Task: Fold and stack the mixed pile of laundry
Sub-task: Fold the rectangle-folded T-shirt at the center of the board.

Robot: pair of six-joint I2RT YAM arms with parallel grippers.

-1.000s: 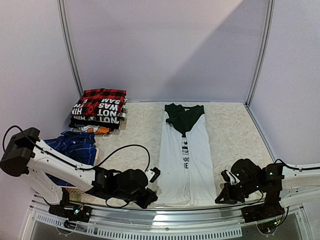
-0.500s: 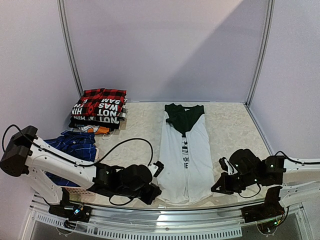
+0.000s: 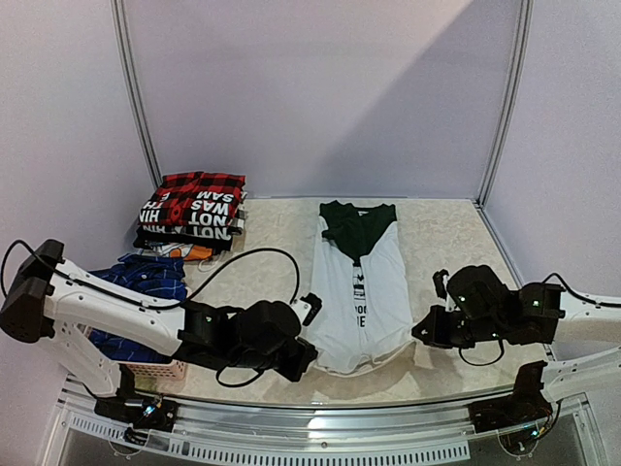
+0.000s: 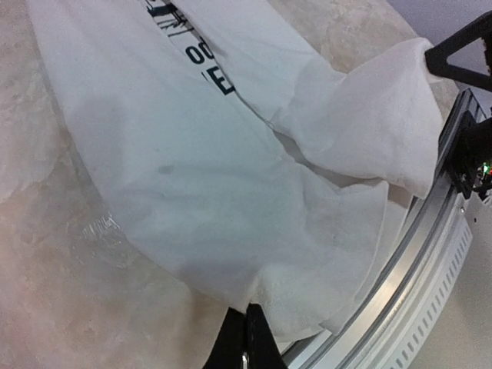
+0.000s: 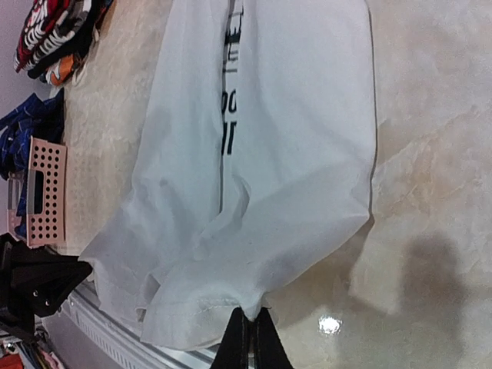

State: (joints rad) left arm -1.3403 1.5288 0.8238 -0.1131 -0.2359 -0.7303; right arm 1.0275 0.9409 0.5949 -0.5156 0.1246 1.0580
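A white T-shirt (image 3: 361,291) with black print and a dark collar part lies lengthwise on the table, sides folded in. My left gripper (image 3: 309,351) is shut on its near left hem corner, pinching the white cloth (image 4: 231,231) between the fingertips (image 4: 247,309). My right gripper (image 3: 420,335) is shut on the near right hem corner (image 5: 254,296), and the hem hangs lifted off the table between the two. A folded stack (image 3: 194,212) topped by the red-and-black plaid shirt sits at the back left. Blue plaid cloth (image 3: 146,280) lies in the basket.
The pink lattice basket (image 3: 147,371) stands at the near left, also seen in the right wrist view as the basket (image 5: 42,192). A metal rail (image 3: 310,413) runs along the near table edge. Purple walls close the back and sides.
Both grippers have moved away from the near edge toward the back, carrying the T-shirt's hem up and over the table. Both stay shut on it.
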